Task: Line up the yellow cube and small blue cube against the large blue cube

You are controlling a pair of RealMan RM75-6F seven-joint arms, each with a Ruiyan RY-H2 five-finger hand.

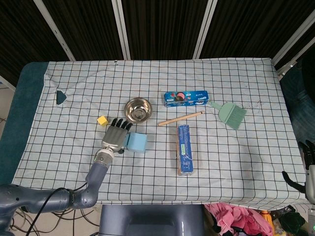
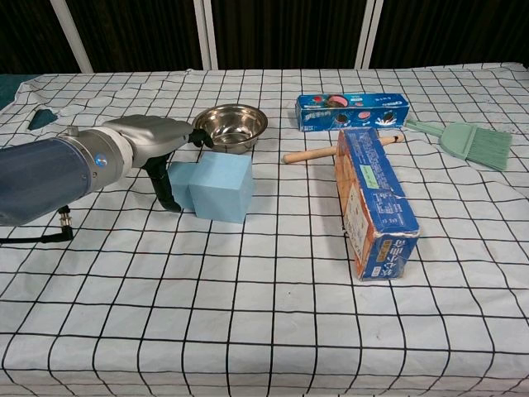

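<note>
Three cubes on the checked bench

Small blue cube touches the large blue cube at its 9 o'clock; yellow cube sits apart, toward 10 o'clock.

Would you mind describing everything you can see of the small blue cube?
The small blue cube is a light blue block that looks like matte foam, with plain faces. It sits flat on the checked tablecloth, pressed against the left side of the large blue cube, which is the same colour but taller. The left hand arches over it, a dark finger reaching down at its outer side; most of it is hidden in the head view.
</note>
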